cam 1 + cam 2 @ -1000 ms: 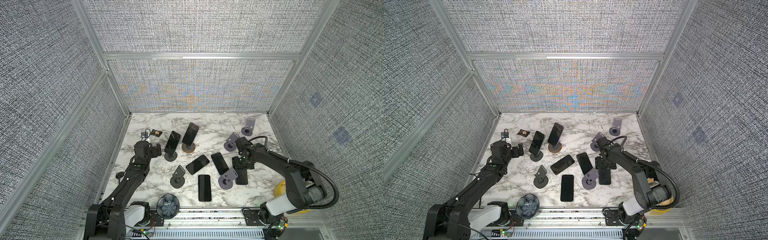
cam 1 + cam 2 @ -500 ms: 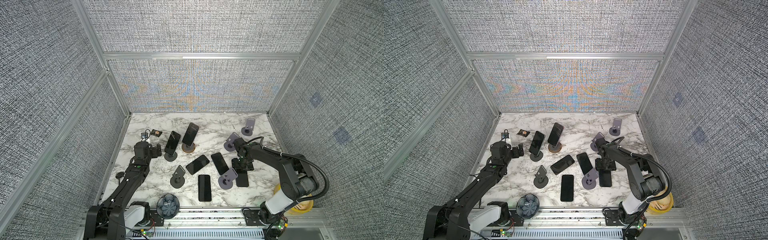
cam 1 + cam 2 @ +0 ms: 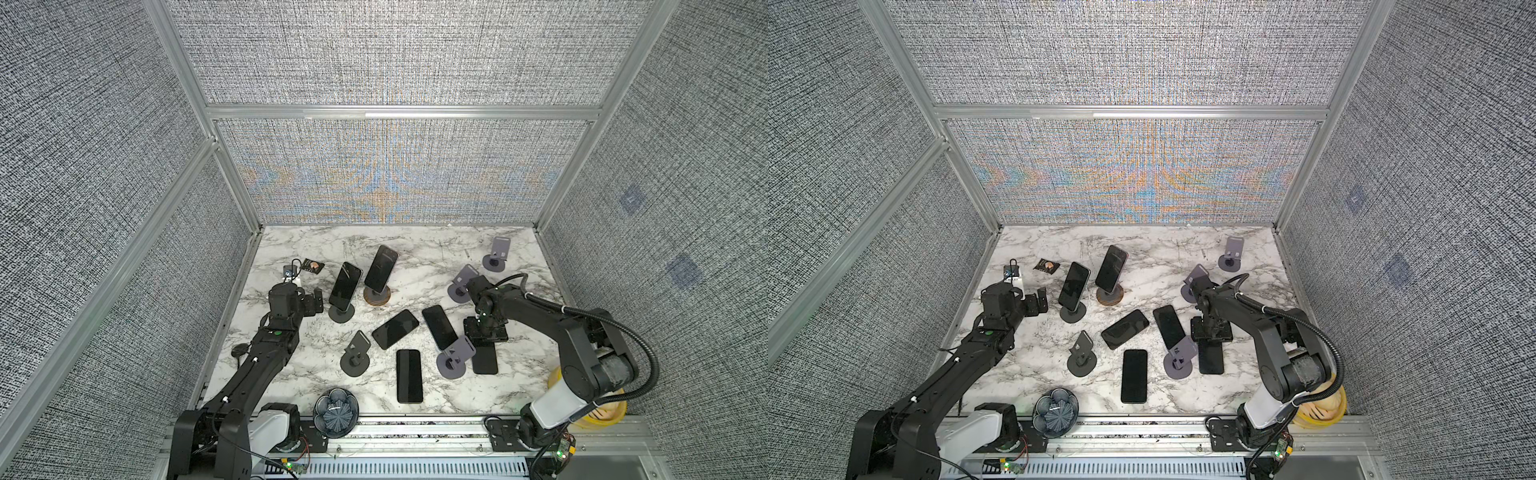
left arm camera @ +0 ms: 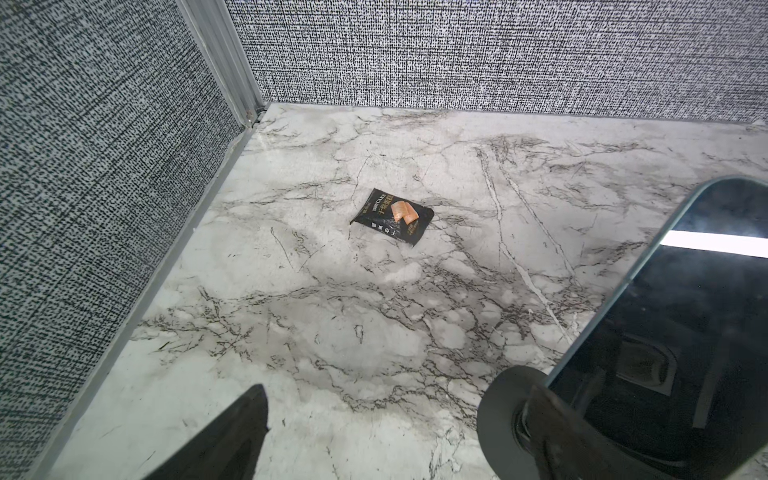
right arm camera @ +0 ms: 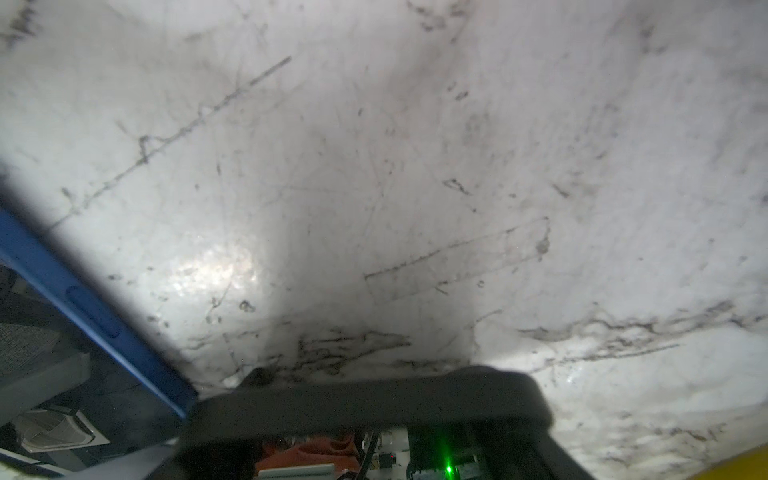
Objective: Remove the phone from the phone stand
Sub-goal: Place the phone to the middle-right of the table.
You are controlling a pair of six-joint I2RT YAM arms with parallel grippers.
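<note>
Marble table [image 3: 415,253] is strewn with phones and stands. One phone [image 3: 345,286] is seen leaning on a black stand [image 3: 341,312] in both top views. The left gripper [image 3: 316,300] is placed just beside it, jaws wide apart, with nothing held. A second phone [image 3: 381,268] is propped on a brown stand [image 3: 377,297] nearby. The right gripper [image 3: 484,334] is positioned over the far end of a flat phone [image 3: 485,361] beside a grey stand [image 3: 461,351]; whether it is clamped cannot be told. A packet [image 4: 392,216] is seen near the corner.
</note>
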